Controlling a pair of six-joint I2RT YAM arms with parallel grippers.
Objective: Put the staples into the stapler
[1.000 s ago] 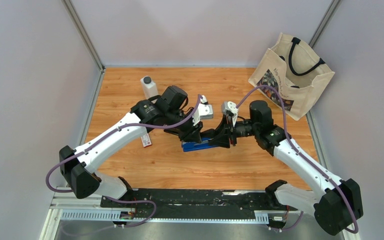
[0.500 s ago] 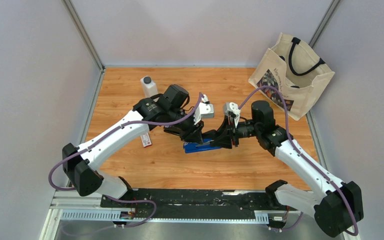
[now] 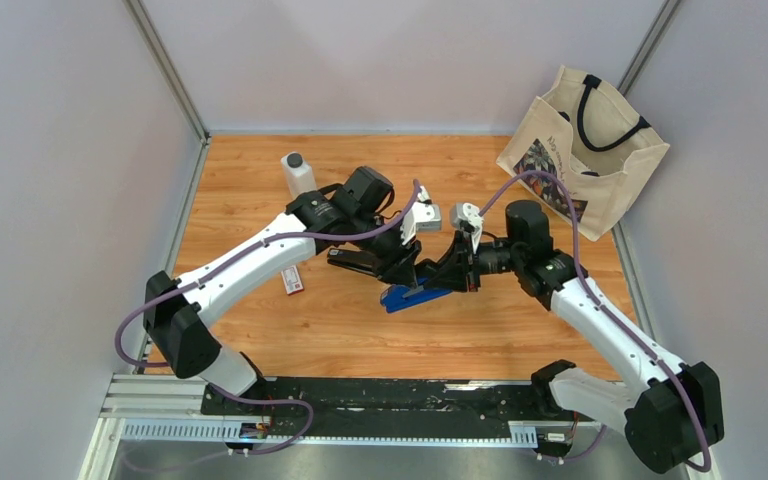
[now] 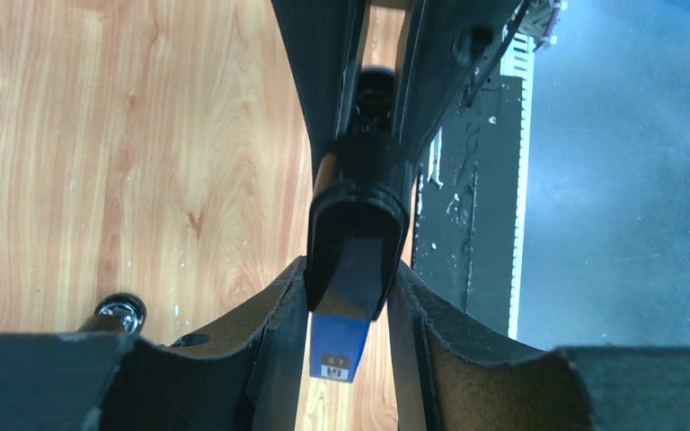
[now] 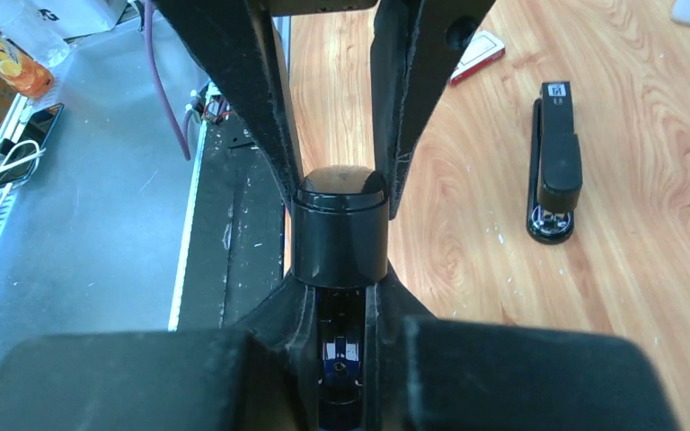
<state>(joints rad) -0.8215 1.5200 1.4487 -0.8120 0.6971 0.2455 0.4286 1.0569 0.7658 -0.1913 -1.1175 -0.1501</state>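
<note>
Near edge first: a dark metal rail, then the bare wooden table, boxed in by pale grey walls. Mid-table, both arms meet at the blue stapler. The right pincer is pinching it. The left pincer stands spread around its blue tip, and only the left wrist camera catches the sliver of wood between finger and stapler. The box of staples lies flat just beside the left forearm, apart from both pincers. The right wrist view adds a black stapler lying flat. Far back stand a white bottle and a canvas bag.
</note>
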